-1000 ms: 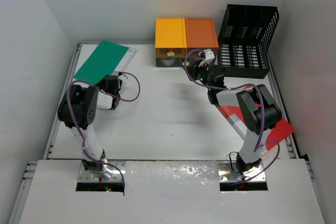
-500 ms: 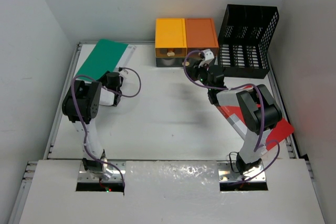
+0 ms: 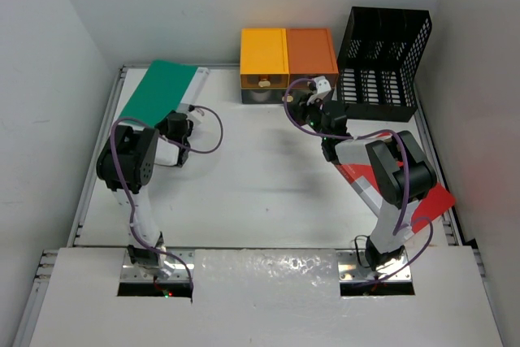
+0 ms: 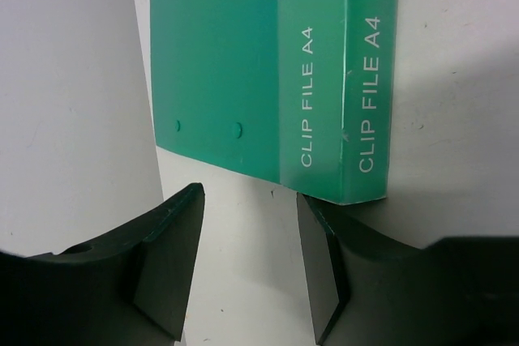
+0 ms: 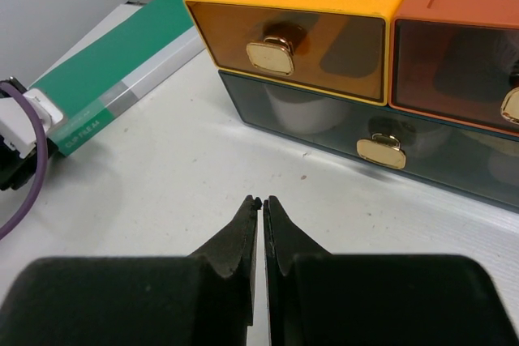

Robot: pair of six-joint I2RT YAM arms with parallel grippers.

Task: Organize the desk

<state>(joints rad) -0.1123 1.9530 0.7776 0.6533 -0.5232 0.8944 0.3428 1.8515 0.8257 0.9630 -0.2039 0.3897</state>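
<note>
The desk is a white tabletop with metal rails. A green A4 clip file lies flat at its far left corner. My left gripper is open and empty at the file's near edge. In the left wrist view the file lies just beyond the left gripper, with its near right corner beside the right fingertip. My right gripper is shut and empty, low over the desk in front of the drawer unit. The right wrist view shows the closed right gripper.
The drawer unit has a yellow drawer, an orange drawer and a dark lower drawer, all shut. A black mesh basket stands at the far right. A red flat item lies under the right arm by the right rail.
My left arm has moved a little away and slightly right. The green file has turned to lie more along the left rail. The right arm has not moved.
</note>
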